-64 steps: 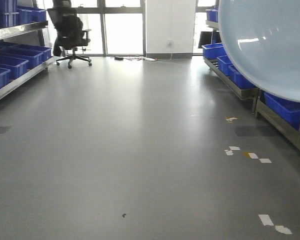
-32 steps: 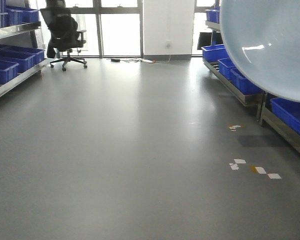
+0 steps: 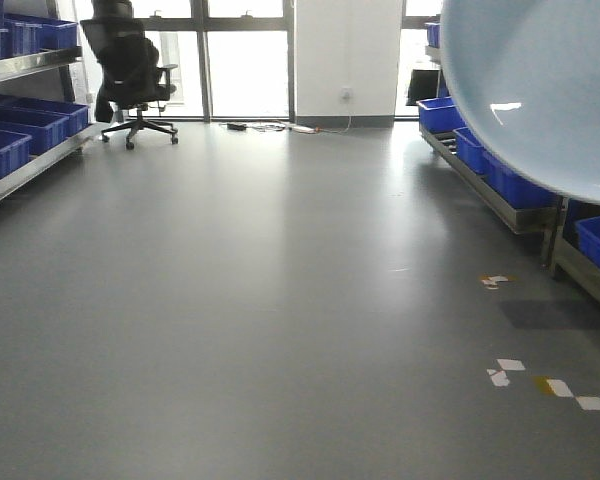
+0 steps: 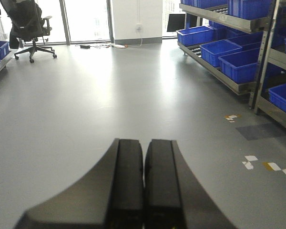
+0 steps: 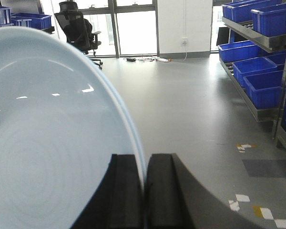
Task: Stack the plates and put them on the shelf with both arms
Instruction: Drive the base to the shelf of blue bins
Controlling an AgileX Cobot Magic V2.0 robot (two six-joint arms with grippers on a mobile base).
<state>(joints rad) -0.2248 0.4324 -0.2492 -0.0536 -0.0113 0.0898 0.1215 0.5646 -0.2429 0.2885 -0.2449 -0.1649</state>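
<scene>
You've got the right gripper pinched on the plate by its rim, plate filling upper right of the front view, left gripper pressed fully together, glossy grey floor running to windows, shelf with blue crates at right, office chair upper left.

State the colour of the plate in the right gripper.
Glossy pale bluish-white; the plate shows best in the right wrist view.
</scene>
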